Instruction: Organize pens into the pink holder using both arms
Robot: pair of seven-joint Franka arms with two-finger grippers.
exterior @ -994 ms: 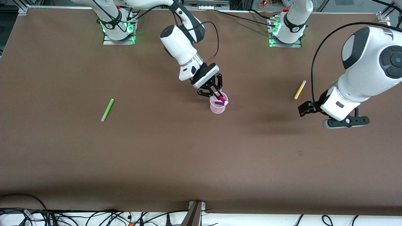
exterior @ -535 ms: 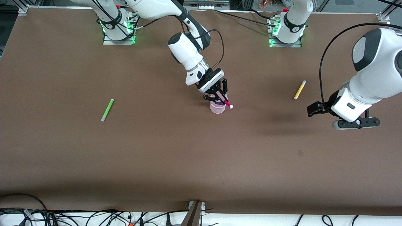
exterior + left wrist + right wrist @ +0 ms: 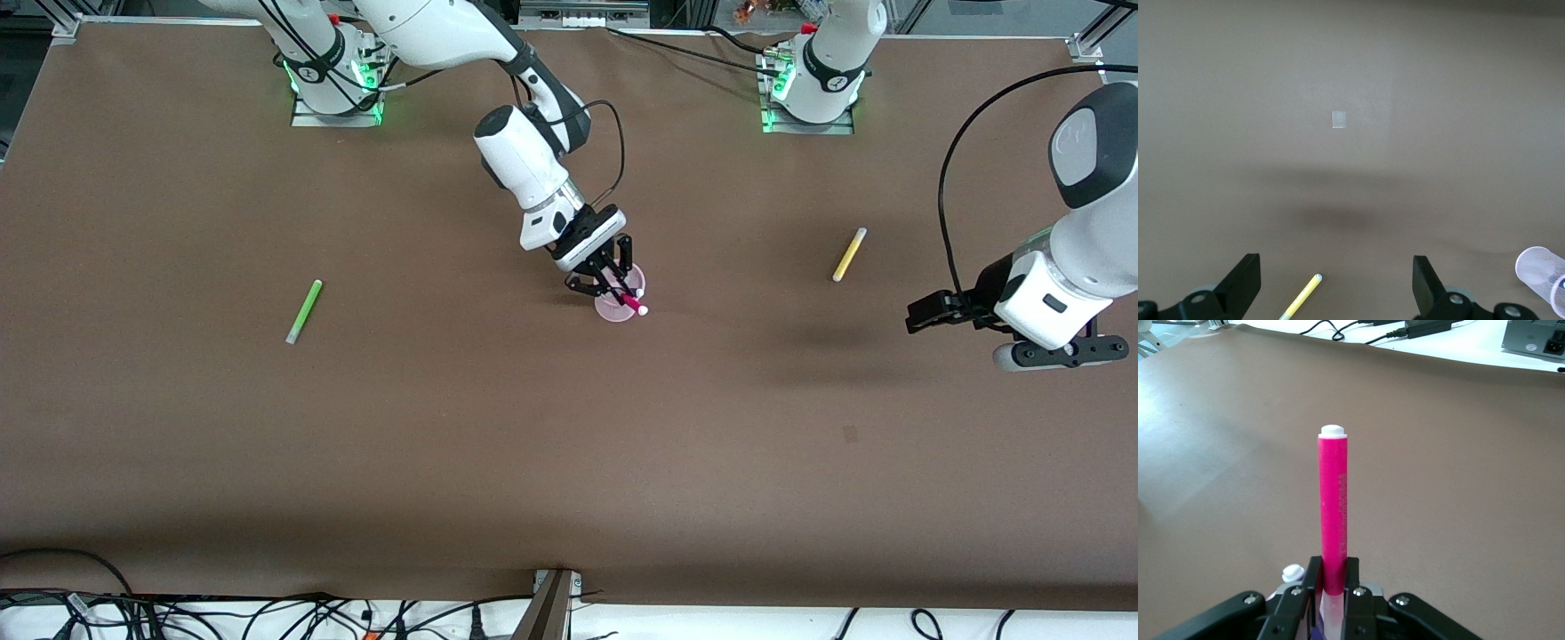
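My right gripper (image 3: 613, 283) (image 3: 1333, 570) is shut on the magenta-pink pen (image 3: 633, 305) (image 3: 1333, 507) and holds it slanted right over the mouth of the pink holder (image 3: 608, 311) (image 3: 1538, 263). Beside the fingers in the right wrist view a pale pen cap (image 3: 1293, 573) pokes up from the holder. The green pen (image 3: 304, 311) lies on the table toward the right arm's end. The yellow pen (image 3: 849, 254) (image 3: 1300, 300) lies toward the left arm's end. My left gripper (image 3: 1058, 356) (image 3: 1336, 261) hangs open and empty above the table near the yellow pen.
Brown cloth (image 3: 498, 444) covers the whole table. A small pale mark (image 3: 849, 434) (image 3: 1339, 119) sits on it, nearer to the front camera than the yellow pen. Cables (image 3: 267, 613) run along the table's front edge. The arm bases (image 3: 338, 80) stand at the back.
The right gripper sank lower over the holder with the magenta-pink pen. The left arm drifted toward its own end of the table, still open.
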